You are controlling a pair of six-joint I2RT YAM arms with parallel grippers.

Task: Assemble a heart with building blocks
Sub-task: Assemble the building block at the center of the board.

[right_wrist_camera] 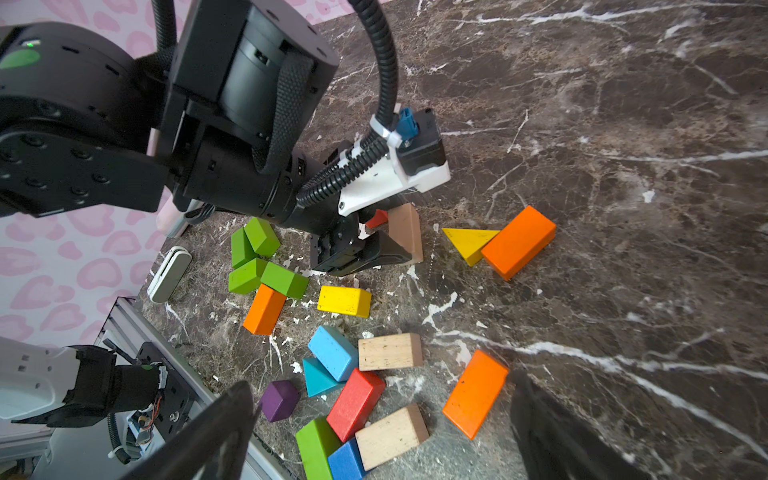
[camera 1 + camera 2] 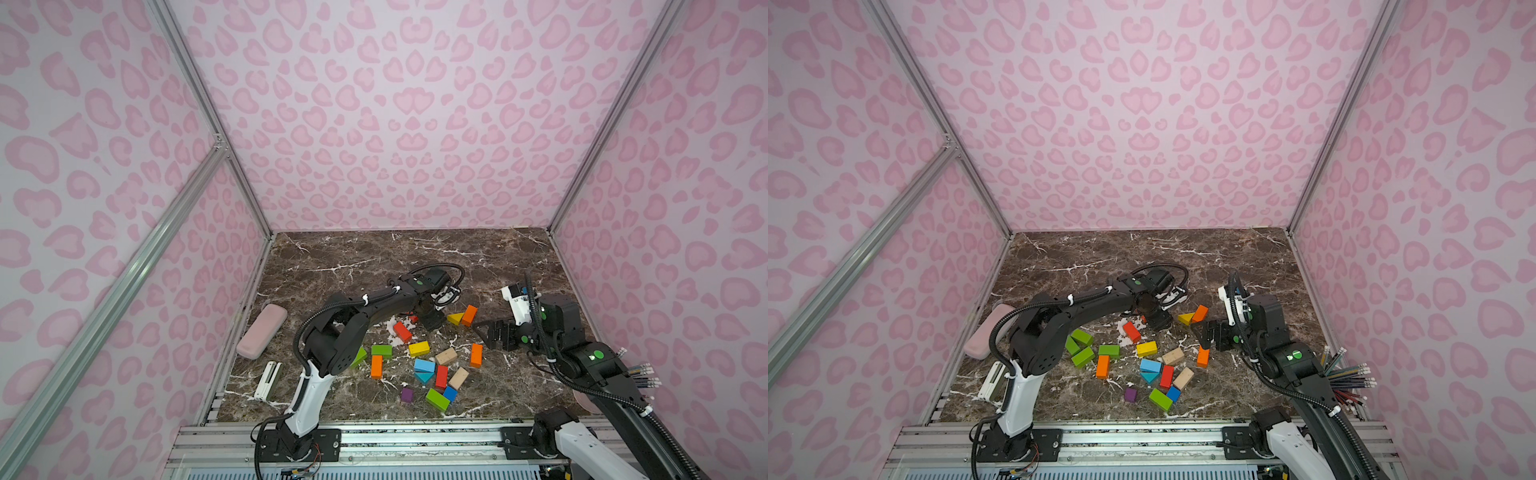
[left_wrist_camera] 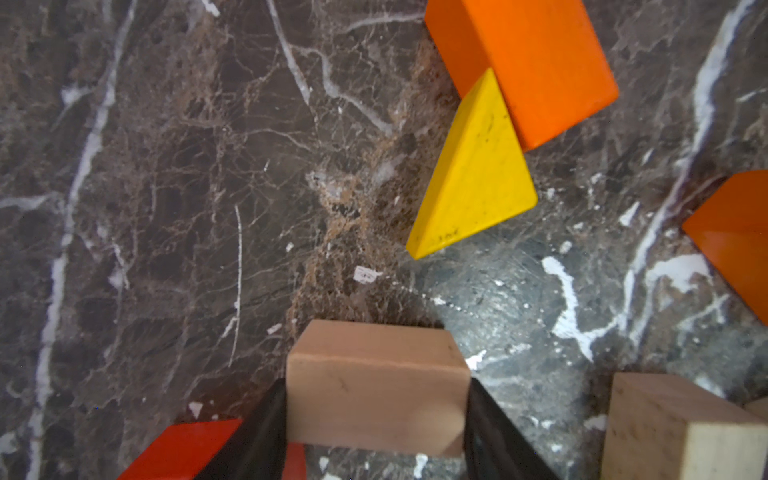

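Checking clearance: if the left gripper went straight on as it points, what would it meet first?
Probably bare tabletop, just beyond the tan block in its jaws; the yellow triangle lies aside.

Scattered coloured blocks [image 2: 419, 348]; tan block [image 3: 376, 399] gripped

A pink oblong case [image 2: 262, 331] lies along the left edge of the brown marble desk [image 2: 353, 257], a white stapler-like thing [image 2: 268, 380] sits near its front left corner, and coloured pencils [image 2: 1350, 374] fan out at the right edge.

My left gripper [image 3: 377, 390]'s tan block [image 3: 376, 365]: bare matt wood; yellow prism [image 3: 473, 174], orange brick [image 3: 540, 66]: smooth satin paint; tabletop [image 3: 166, 208]: glossy marble-look.
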